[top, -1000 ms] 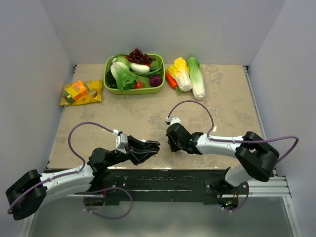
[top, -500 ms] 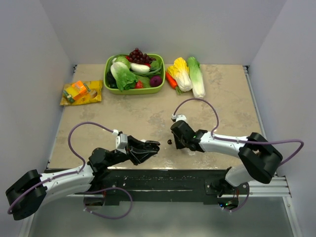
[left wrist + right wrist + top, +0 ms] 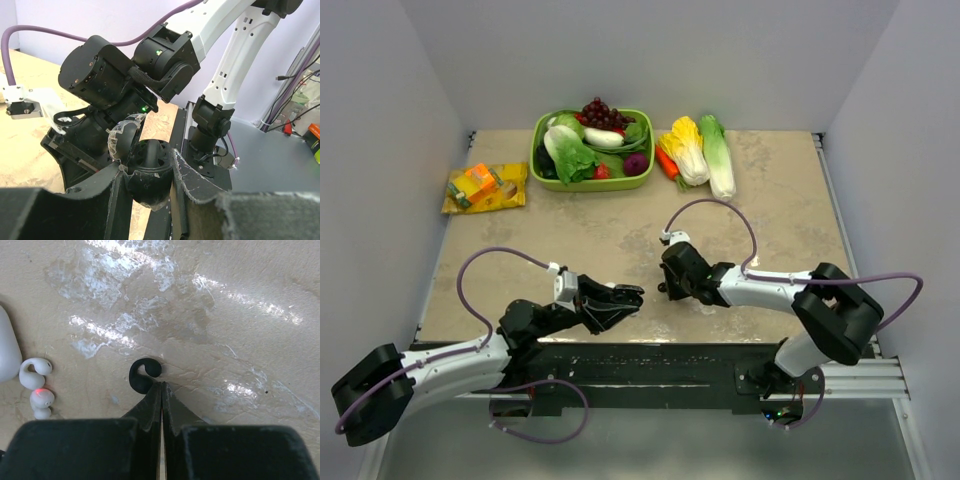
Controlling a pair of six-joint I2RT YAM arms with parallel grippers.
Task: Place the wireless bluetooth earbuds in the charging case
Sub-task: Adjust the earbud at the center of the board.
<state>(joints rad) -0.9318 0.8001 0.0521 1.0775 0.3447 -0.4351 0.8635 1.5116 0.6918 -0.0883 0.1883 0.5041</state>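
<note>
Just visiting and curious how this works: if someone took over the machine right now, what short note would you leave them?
Left gripper: fingers shut on a black round case, near the front edge of the table.
Right gripper: fingers shut, nothing between them, tips right at a black earbud lying on the table.
Two white earbuds lie nearby, beside a white rounded thing cut off by the picture's edge.
Done: case in hand.
Left: no bud seen seated yet; only one black bud in view.

Bright, even overhead light casts soft shadows, white glare streaks the glossy beige mottled counter [image 3: 150, 270] in the right wrist view, and the black right claw [image 3: 161, 387] blurs near the lens.
</note>
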